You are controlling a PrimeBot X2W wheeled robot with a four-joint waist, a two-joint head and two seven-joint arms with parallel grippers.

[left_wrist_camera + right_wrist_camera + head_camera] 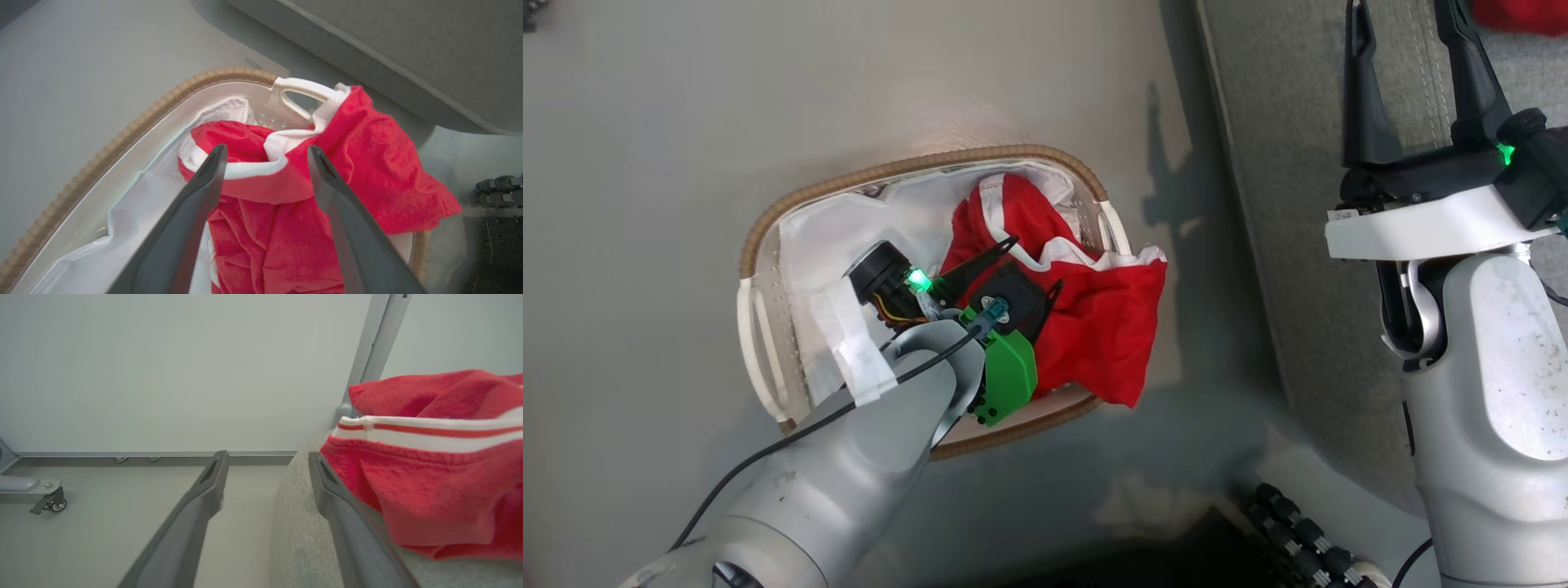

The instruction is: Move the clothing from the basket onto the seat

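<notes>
Left wrist view is showing the left gripper (pixel 266 149), jaws apart, hovering over the red garment (pixel 380 163); seemingly soft and light, best pinched at its bunched white-trimmed fold.

left arm reaches forward and down, left gripper (pixel 1037 261) fingers spread; right arm extended forward, right gripper (pixel 1403 33) fingers likewise apart.
</notes>
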